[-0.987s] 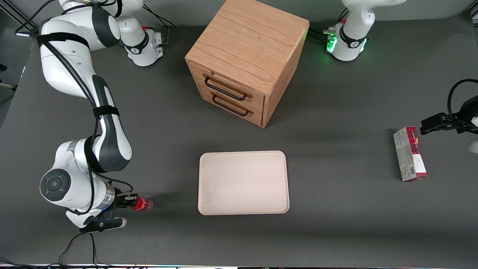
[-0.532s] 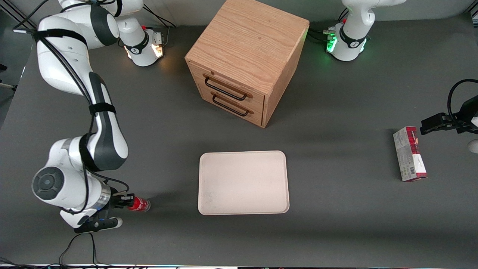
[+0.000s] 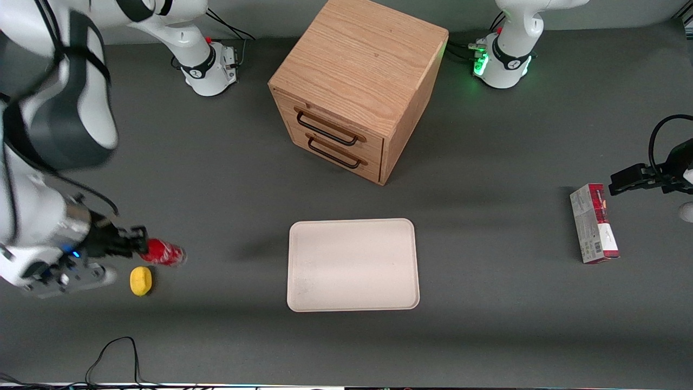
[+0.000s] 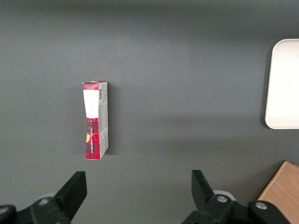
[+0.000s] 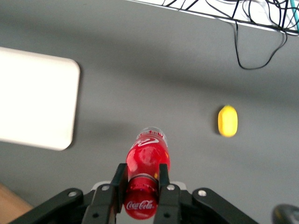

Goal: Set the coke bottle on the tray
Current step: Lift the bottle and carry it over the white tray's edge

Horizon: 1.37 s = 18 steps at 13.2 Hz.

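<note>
My gripper [image 3: 142, 246] [image 5: 141, 179] is shut on the neck of the coke bottle [image 3: 164, 253] [image 5: 149, 156], a small red bottle with a red cap and clear base. The bottle hangs off the table, held lengthwise with its base pointing away from the fingers [image 5: 118, 183]. It is toward the working arm's end of the table, well apart from the tray [image 3: 353, 264] [image 5: 35, 98]. The cream-white tray lies flat with nothing on it, nearer to the front camera than the cabinet.
A yellow lemon-like object [image 3: 141, 281] [image 5: 227, 121] lies on the table beside the bottle, slightly nearer the front camera. A wooden two-drawer cabinet [image 3: 357, 86] stands farther back. A red-and-grey carton [image 3: 594, 223] [image 4: 95, 120] lies toward the parked arm's end. A black cable [image 3: 111, 355] loops near the front edge.
The arm has risen and swung away from the tray, lifting the coke bottle off the table. The yellow object, earlier hidden under the arm, now shows.
</note>
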Each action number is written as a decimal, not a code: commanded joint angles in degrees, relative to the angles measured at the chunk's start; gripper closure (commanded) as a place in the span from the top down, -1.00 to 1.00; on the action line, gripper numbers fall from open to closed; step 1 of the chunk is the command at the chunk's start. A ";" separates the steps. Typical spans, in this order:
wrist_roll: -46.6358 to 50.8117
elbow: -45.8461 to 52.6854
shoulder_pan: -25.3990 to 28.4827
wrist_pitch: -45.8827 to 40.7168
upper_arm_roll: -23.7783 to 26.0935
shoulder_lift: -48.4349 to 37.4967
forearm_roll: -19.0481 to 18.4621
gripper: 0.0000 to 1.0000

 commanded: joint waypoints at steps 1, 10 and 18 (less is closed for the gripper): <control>-1.49 -2.21 -0.15 -1.57 -0.29 -4.16 3.46 -0.60; 5.79 -4.68 10.30 11.31 0.24 2.84 6.11 -0.46; 10.46 -4.68 15.31 27.60 0.15 13.67 5.58 -0.47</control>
